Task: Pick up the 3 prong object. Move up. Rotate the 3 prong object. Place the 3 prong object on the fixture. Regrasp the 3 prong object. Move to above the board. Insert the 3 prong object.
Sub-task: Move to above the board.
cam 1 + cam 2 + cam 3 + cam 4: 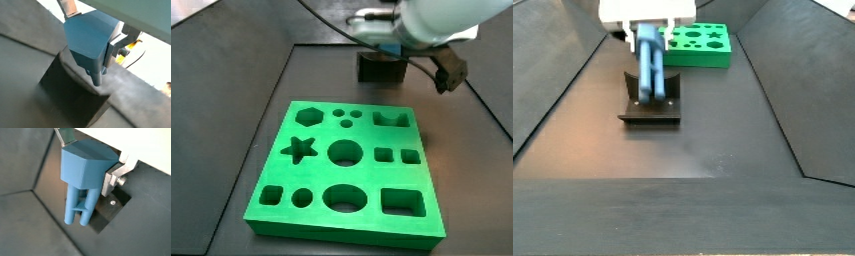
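The pincer (652,62) hangs low, tilted well away from straight down, fingers (112,180) apparently clamped on the piece.

A matt dark grey tabletop (714,140) fills both side views, and dark sloping panels (787,90) rise from it on either side, meeting it along straight seams, with the gripper (651,45) hanging above its far part. In a side view a thin dark cable (321,18) curves down from the upper edge across the back panel. In a wrist view a small yellow part (135,46) shows against a bright white strip, too blurred to identify.
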Tool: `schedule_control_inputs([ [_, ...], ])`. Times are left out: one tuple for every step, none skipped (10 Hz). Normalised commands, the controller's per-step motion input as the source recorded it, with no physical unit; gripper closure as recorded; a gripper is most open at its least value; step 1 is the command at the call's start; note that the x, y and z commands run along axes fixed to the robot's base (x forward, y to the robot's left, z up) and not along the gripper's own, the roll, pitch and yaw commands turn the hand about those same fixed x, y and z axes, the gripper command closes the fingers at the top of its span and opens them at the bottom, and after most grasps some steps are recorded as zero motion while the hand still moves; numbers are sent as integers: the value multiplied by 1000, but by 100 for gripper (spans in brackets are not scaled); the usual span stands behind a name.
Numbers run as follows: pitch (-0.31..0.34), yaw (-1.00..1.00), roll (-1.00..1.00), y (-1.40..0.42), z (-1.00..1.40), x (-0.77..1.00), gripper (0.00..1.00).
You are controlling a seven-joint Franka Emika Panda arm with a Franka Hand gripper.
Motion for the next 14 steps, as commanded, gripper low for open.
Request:
schedule_control_inputs([
  [130, -195, 220, -192, 1000, 21, 100],
  [168, -155, 145, -190, 1000, 21, 100],
  [203, -82, 88, -183, 1000, 20, 100],
  [224, -30, 52, -178, 1000, 20, 100],
  [247, 40, 13, -170, 1000, 21, 100],
  [252, 69, 1, -166, 1000, 24, 100],
  [248, 130, -10, -159, 1000, 29, 100],
  [226, 179, -13, -152, 1000, 33, 100],
  [195, 205, -12, -146, 1000, 36, 100],
  [171, 219, -13, -142, 1000, 38, 100],
  [120, 232, -21, -129, 1000, 40, 100],
  [73, 229, -25, -119, 1000, 40, 100],
  [40, 215, -25, -111, 1000, 42, 100],
  [4, 182, -18, -86, 939, 40, 100],
])
